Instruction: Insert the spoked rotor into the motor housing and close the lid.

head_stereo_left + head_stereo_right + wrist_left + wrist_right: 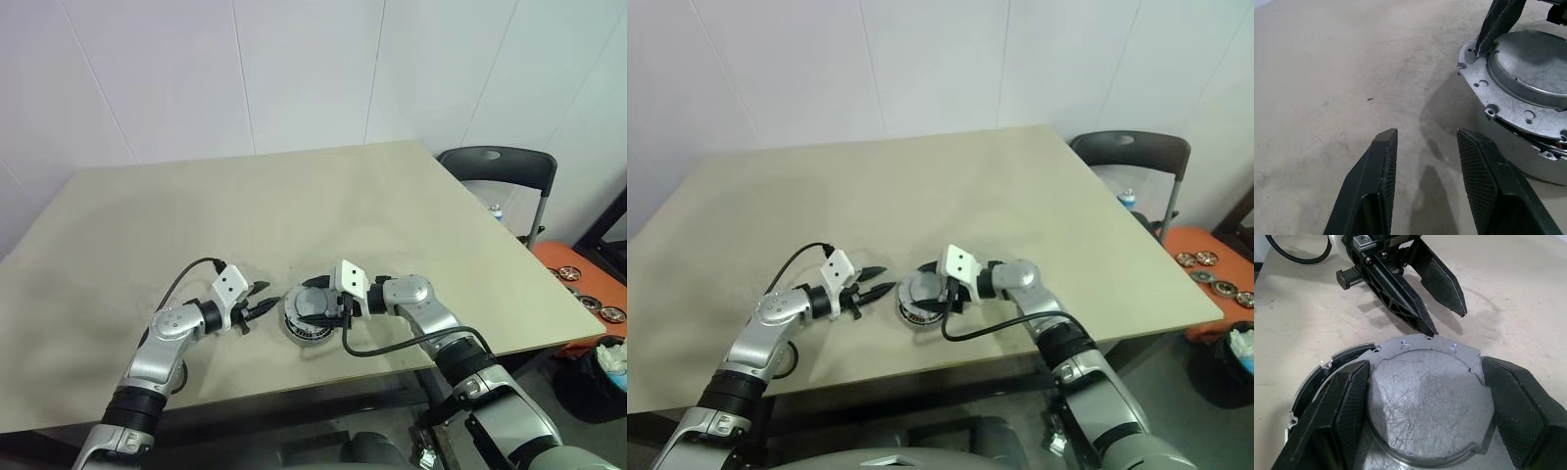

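The motor housing [297, 331] stands near the table's front edge, its rim [1312, 382] showing beside the lid. The silver-grey lid [1425, 406] with its notched rim lies on top of the housing, slightly off-centre. My right gripper [1425, 367] reaches in from the right, shut on the lid with one finger on each side of it. My left gripper [260, 305] hovers low over the table just left of the housing, open and empty, its tips close to the lid's rim. The spoked rotor is hidden.
The tan table [245, 215] stretches away behind the housing. A black folding chair [500, 171] stands off the table's right side. On the floor there lie an orange tray [578, 284] with round parts and a dark bin [598, 377].
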`<state>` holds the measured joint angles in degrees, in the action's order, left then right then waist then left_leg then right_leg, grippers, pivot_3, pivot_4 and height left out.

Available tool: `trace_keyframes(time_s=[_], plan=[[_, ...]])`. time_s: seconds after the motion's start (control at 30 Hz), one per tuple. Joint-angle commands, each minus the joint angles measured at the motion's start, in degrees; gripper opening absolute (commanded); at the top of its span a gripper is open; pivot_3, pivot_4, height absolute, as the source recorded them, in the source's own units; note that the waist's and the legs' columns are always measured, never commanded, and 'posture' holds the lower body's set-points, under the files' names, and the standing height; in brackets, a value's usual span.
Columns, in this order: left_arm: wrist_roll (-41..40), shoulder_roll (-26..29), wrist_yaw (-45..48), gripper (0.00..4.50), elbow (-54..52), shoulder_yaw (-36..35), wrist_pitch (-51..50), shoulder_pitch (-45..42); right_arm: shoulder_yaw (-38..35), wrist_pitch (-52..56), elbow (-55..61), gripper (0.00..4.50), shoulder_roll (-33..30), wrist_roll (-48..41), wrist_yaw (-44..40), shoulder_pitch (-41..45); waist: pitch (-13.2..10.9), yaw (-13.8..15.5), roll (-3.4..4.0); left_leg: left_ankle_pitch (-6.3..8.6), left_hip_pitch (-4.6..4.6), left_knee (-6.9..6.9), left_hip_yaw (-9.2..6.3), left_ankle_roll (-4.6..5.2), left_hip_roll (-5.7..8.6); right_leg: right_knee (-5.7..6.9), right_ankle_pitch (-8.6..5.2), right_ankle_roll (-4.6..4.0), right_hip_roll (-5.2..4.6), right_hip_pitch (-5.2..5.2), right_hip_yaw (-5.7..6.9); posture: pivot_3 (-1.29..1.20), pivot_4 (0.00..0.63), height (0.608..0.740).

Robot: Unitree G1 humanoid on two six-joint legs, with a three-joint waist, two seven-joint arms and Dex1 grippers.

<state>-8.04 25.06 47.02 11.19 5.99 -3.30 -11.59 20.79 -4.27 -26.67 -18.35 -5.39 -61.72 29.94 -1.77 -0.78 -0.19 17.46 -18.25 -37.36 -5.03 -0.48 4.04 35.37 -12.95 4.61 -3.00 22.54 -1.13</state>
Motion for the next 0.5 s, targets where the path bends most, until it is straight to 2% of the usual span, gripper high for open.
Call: trace_keyframes(time_s=[0.03,0.37,0.4,0.5], plan=[[0.05,0.12,-0.39,2.05,-0.6,-0.5,0.7,-1.09,-3.51,-0.54,-4.67,3.25,0.41,3.67,9.05,3.85,0.0,-0.06,0.0,0.0,0.01,0.0,-0.01,0.0,0.0,0.0,0.0,0.0,0.05,0.01,-0.06,0.0,0.0,0.74],[0.25,-0.09,-0.42,2.05,-0.29,-0.49,0.93,-1.21,-5.6,-6.14,-13.64,3.25,2.06,5.49,18.41,9.22,-0.15,0.26,0.14,-0.04,-0.21,0.02,-0.04,-0.06,-0.01,-0.07,0.21,-0.23,0.2,0.25,-0.2,0.0,0.0,0.74],[0.26,-0.11,-0.45,2.05,-0.28,-0.48,0.92,-1.19,-5.67,-5.54,-14.04,3.25,2.24,4.96,17.7,9.47,-0.15,0.25,0.14,-0.04,-0.23,0.07,-0.03,-0.06,0.0,-0.14,0.28,-0.2,0.2,0.28,-0.21,0.0,0.0,0.74],[0.14,0.05,-0.61,2.05,-0.51,-0.79,0.93,-0.96,-6.97,4.52,-8.73,3.25,3.03,-2.84,7.82,7.63,-0.14,0.38,0.13,-0.02,-0.55,0.15,-0.02,-0.03,0.03,-0.22,0.34,-0.11,0.18,0.57,-0.24,0.0,0.0,0.74]])
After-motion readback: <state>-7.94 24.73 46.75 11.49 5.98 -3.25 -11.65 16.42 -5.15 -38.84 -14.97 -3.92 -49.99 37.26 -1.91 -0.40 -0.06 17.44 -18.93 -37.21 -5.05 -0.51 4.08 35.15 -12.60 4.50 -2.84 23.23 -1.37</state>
